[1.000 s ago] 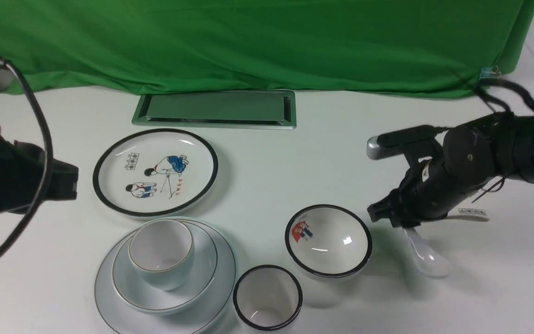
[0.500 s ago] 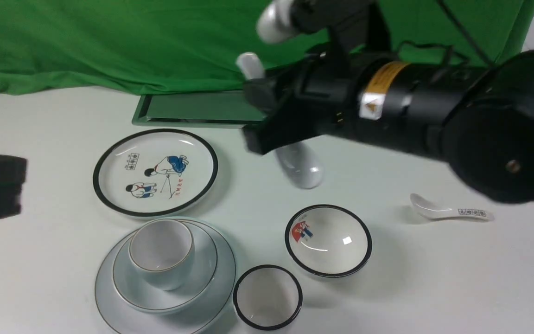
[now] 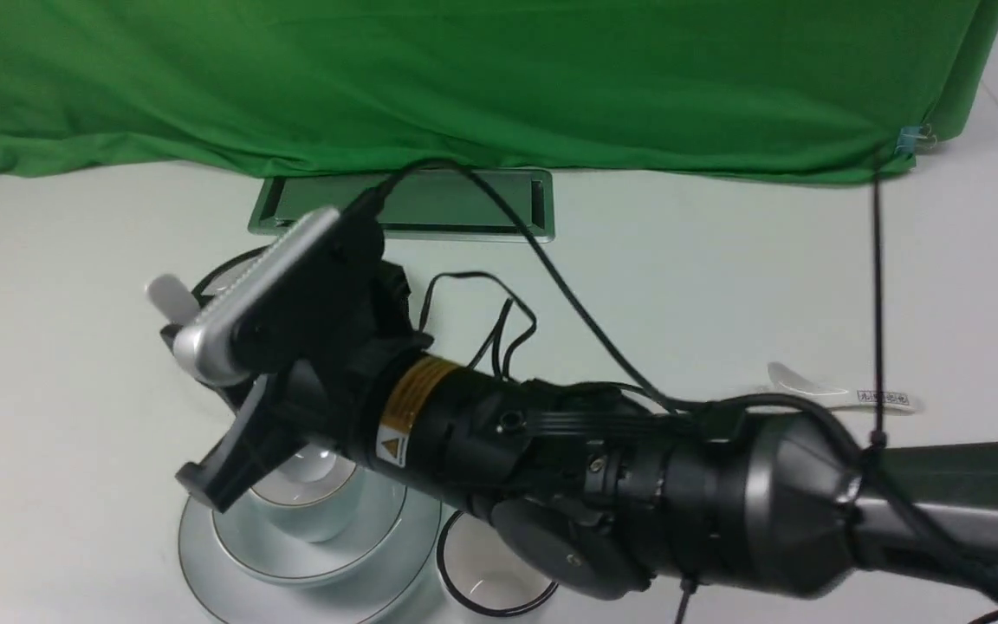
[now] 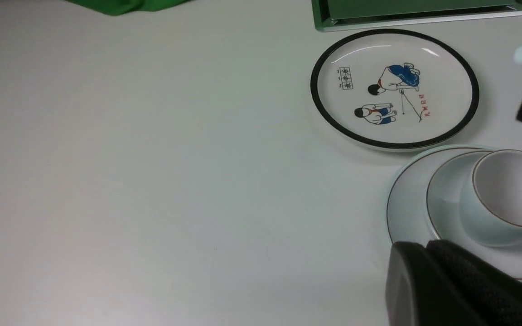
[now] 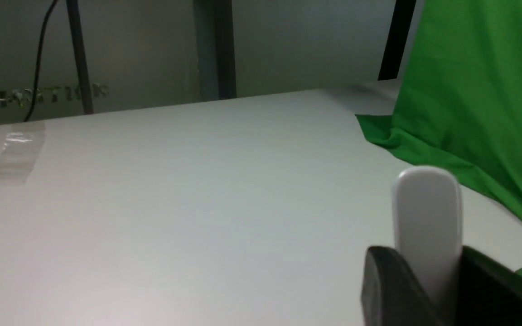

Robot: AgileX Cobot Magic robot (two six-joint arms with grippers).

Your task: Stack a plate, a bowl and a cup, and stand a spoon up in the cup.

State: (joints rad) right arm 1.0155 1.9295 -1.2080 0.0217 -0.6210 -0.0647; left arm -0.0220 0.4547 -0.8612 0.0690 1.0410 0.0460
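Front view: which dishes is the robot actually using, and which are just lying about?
In use: plain plate, plain bowl, pale cup, plain spoon.
Lying about: picture plate, black-rimmed cup, printed spoon.

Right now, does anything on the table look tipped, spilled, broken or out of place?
Nothing stands out. The cup sits upright in the bowl on the plate, with no spills or chips showing. The spoon leans only because the right gripper holds it by the handle at the cup. The printed spoon lies flat, apart.
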